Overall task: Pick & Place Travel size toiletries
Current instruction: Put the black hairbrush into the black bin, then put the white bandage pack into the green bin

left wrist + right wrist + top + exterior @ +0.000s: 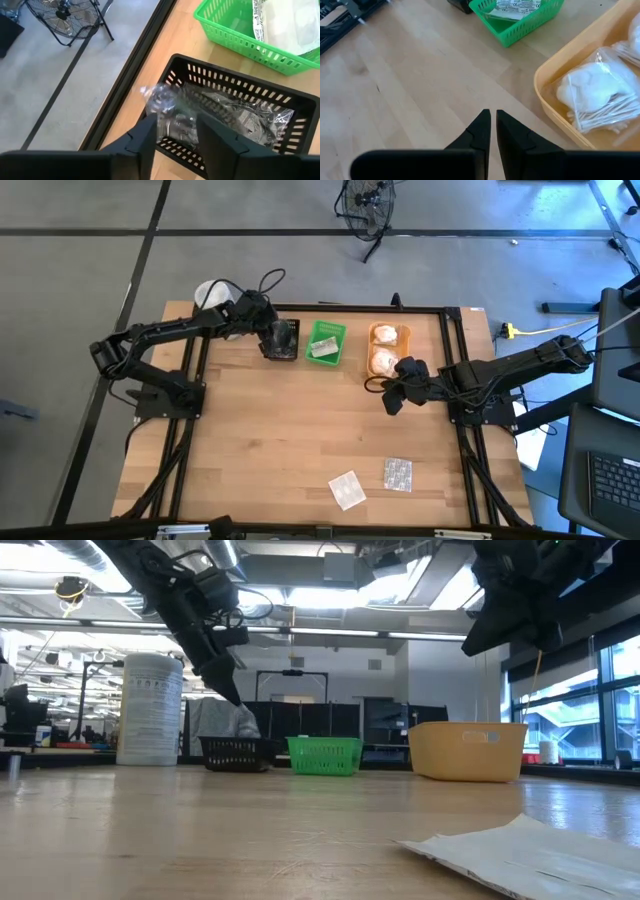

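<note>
My left gripper hangs open over the black tray at the table's far edge. A clear-wrapped packet shows between its fingers, with more crinkled wrap lying in the tray behind it. My right gripper is shut and holds nothing. It hovers over bare wood beside the orange tray, which holds white clear-wrapped bundles. The green tray holds flat sachets. A white sachet and a blister pack lie flat near the table's front edge. My left gripper's fingers stand on either side of the packet's twisted end, slanting down from the table's left. Whether they touch it I cannot tell. The packet is still in the air above the black tray.
A tall white tub stands at the far left corner, behind the left arm. The three trays sit in a row along the far edge. Bare wood stretches across the table's middle. A fan stands on the floor beyond the table.
</note>
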### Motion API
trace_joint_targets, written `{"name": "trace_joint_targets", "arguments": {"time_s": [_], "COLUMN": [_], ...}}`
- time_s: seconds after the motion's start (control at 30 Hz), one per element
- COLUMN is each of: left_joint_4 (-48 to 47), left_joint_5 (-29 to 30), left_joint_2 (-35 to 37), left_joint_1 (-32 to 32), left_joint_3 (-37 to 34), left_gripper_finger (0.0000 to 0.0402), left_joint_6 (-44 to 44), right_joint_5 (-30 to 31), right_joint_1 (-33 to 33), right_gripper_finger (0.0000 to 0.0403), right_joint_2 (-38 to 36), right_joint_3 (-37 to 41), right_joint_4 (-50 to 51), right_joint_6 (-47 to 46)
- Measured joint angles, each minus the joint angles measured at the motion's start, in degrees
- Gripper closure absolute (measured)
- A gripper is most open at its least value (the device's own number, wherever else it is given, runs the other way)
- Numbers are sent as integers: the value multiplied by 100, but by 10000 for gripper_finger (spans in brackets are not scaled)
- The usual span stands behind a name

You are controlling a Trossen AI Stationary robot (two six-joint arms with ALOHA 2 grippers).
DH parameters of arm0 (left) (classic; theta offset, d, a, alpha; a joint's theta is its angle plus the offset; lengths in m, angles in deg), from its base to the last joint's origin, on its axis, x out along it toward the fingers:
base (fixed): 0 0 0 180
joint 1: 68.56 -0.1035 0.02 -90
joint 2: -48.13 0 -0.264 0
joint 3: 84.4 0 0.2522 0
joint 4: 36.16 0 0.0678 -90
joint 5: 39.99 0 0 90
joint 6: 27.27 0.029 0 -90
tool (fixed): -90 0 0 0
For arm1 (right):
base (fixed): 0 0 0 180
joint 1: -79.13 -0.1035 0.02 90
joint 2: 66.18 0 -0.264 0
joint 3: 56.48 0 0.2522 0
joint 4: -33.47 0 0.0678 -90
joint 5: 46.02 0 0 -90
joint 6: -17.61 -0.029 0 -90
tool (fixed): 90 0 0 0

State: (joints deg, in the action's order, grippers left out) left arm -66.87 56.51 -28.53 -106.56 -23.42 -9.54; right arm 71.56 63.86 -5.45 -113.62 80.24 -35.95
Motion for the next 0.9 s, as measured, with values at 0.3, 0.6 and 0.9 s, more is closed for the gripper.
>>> {"name": "trace_joint_targets", "arguments": {"time_s": [0.3, 0.6, 0.9], "left_joint_4": [-256, -767, -914], "left_joint_5": [152, 148, 222], "left_joint_2": [2, 7, 9], "left_joint_1": [0, 297, 1190], "left_joint_3": [2, 355, 420], "left_gripper_finger": [222, 221, 223], "left_joint_6": [-38, -6, -57], "right_joint_5": [-1, -66, -460], "right_joint_1": [0, -3, -553], "right_gripper_finger": [372, 372, 372], "right_joint_2": [108, 417, 921], "right_joint_3": [2, 2, 2], "right_joint_4": [9, 23, 26], "right_joint_6": [28, 162, -443]}}
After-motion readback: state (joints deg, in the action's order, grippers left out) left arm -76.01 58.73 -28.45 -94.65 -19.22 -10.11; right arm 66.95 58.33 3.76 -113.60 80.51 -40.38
